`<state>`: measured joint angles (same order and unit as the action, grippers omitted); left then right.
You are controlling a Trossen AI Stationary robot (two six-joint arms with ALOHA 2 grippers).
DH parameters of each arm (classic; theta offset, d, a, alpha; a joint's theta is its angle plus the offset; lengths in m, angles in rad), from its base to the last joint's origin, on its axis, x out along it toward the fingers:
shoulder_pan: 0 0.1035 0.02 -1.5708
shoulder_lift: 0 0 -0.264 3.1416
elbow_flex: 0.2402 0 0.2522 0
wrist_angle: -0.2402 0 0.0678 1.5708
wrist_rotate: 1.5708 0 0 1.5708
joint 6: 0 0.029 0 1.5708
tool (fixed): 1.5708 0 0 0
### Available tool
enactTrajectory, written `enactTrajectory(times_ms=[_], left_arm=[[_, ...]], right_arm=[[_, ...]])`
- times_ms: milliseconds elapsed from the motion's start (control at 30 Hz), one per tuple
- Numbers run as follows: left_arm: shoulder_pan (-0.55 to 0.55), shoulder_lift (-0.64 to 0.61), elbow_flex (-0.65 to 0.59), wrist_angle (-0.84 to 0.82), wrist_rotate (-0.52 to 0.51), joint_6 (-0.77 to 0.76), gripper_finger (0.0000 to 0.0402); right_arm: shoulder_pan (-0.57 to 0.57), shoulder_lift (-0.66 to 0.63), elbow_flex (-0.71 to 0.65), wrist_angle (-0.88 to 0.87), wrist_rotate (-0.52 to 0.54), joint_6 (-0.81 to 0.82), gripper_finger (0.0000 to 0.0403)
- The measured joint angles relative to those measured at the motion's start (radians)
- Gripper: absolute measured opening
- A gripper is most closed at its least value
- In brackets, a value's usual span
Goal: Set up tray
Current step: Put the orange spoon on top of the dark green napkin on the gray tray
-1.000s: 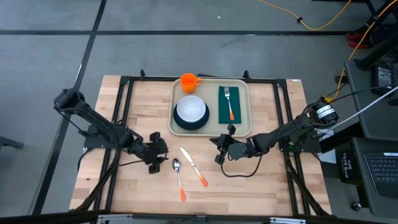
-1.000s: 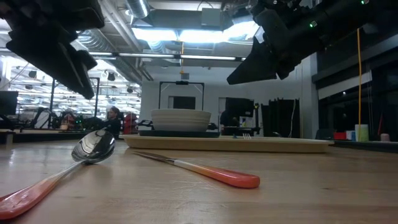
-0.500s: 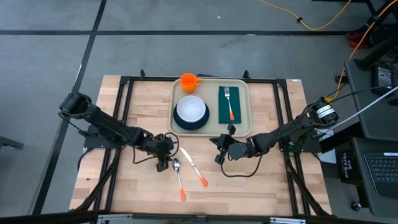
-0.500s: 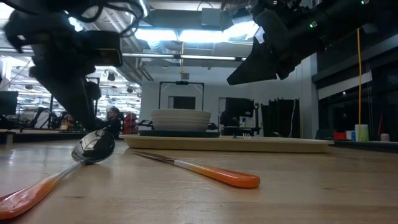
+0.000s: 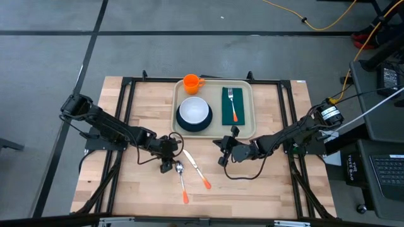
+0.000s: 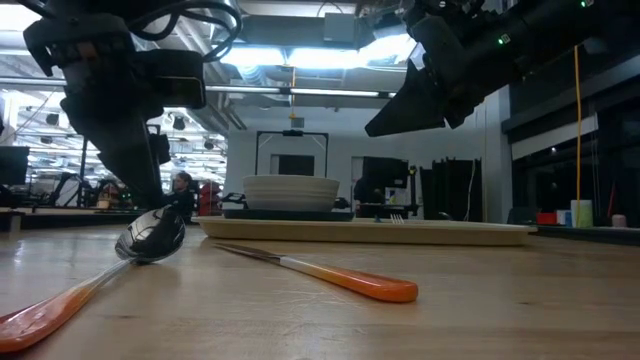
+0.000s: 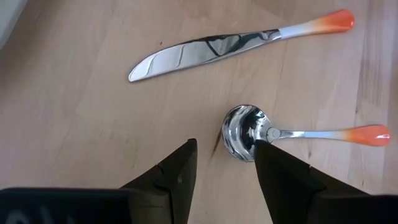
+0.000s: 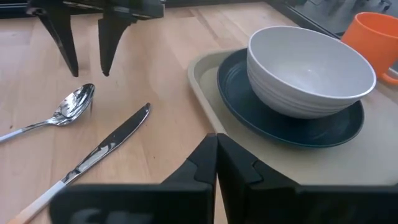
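Note:
The beige tray [image 5: 214,129] sits at the table's far middle. It carries a white bowl [image 5: 193,110] on a dark plate, an orange cup [image 5: 192,82], and a fork [image 5: 233,104] lying on a green napkin. A spoon [image 5: 182,181] and a knife [image 5: 197,169], both orange-handled, lie flat on the wood nearer than the tray. My left gripper [image 7: 224,149] is open and low. Its tips stand just above the table by the spoon's bowl [image 7: 244,132], apart from it in the right wrist view. My right gripper [image 8: 216,146] is shut and hovers at the tray's near edge.
Black frame rails [image 5: 126,113] run along the table's left, right and far sides. Bare wood [image 5: 265,189] lies near and to the right of the cutlery. The knife lies slanted just right of the spoon, its blade toward the tray.
My left gripper has moved toward the table's right, over to the spoon's bowl, and has come down close to the table. The spoon, the knife and my right arm have stayed where they were.

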<state>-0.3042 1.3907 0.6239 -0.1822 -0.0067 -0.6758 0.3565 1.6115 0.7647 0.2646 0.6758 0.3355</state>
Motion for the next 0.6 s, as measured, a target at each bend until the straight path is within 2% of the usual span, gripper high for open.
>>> enactTrajectory(times_ms=[200, 367, 600], left_arm=[[-0.002, 0.033, 0.000, 0.008, 0.000, 0.016, 0.0153], [0.001, 0.076, 0.000, 0.082, 0.019, 0.059, 0.0154], [0.006, 0.085, 0.000, 0.077, 0.034, 0.061, 0.0153]], right_arm=[[0.000, 0.000, 0.000, 0.000, 0.000, 0.000, 0.0016], [0.000, 0.000, 0.000, 0.000, 0.000, 0.000, 0.0016], [0.000, 0.000, 0.000, -0.001, 0.000, 0.000, 0.0016]])
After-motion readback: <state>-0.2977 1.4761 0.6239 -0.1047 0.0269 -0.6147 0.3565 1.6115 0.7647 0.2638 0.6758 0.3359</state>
